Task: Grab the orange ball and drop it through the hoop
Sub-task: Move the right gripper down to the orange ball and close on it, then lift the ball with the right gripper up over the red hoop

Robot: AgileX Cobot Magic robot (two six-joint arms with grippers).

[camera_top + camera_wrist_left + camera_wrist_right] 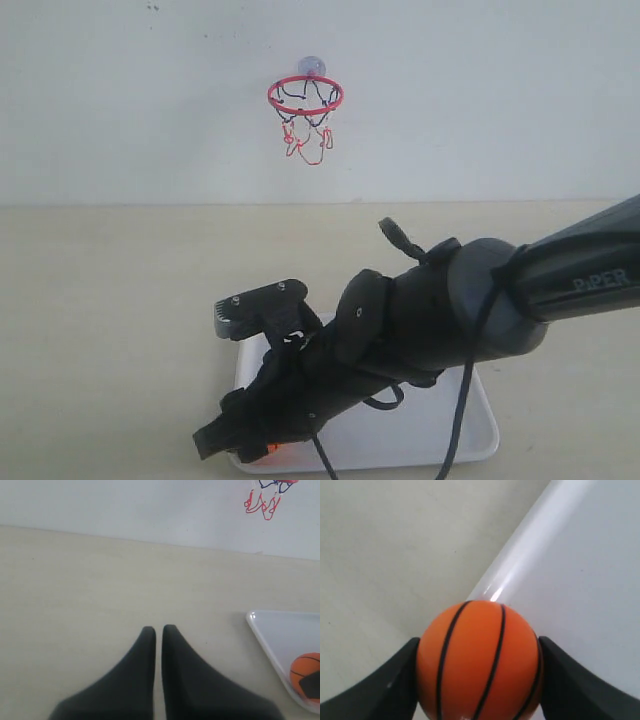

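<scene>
right claw [478,641] clamped on orange ball [477,662] over white tray [472,420] corner, near side of worktop [100,300] | left claw [159,628] pressed together above bare worktop | hoop [305,95] up on wall [500,100] past far edge

- The right arm [470,310] reaches in from the right and slopes down to the left, wrist lowest.
- The right tool [478,645] presses its dark fingers [380,690] against both sides of the orange ball [477,670].
- The left tool [158,630] has its fingers drawn nearly together, with only a thin gap between them.

One orange ball [479,660]; one hoop [305,95]; one tray [478,432].
</scene>
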